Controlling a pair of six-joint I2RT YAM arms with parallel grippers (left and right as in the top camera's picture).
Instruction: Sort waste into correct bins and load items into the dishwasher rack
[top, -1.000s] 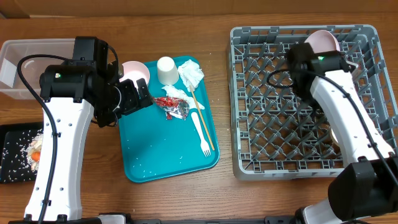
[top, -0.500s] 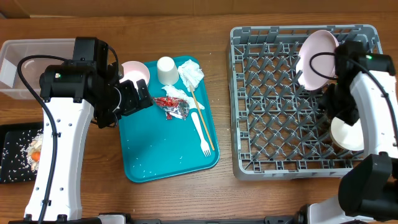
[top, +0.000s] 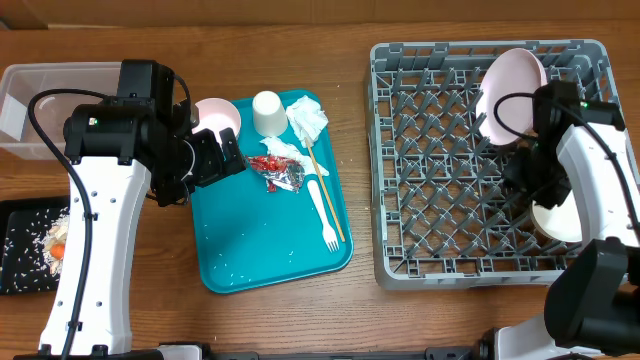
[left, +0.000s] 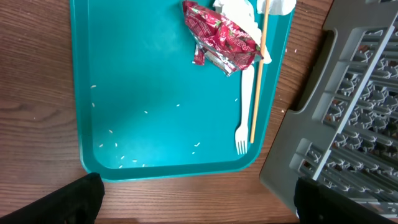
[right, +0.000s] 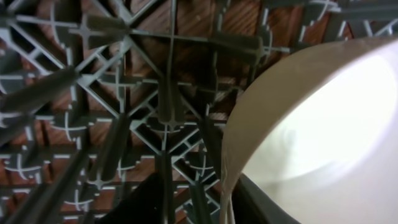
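Left gripper (top: 218, 158) unchanged: fingers spread wide, empty, over teal tray (top: 240, 255) left edge. Wrapper (left: 221, 40), fork (left: 242, 134), chopsticks (left: 258, 68) and cup (top: 267, 112) still there. Right gripper (top: 527, 178) has swung off upright plate (top: 510, 95) at rack (top: 378, 180) top-right corner, jaws narrowing by bowl (top: 562, 222) at right edge. Grip unclear, maybe on the rim. Dishes going in, waste pending.

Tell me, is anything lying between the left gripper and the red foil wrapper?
Nothing visible. Only bare teal tray separates the left gripper from the foil wrapper; the fork and chopstick lie beyond it.
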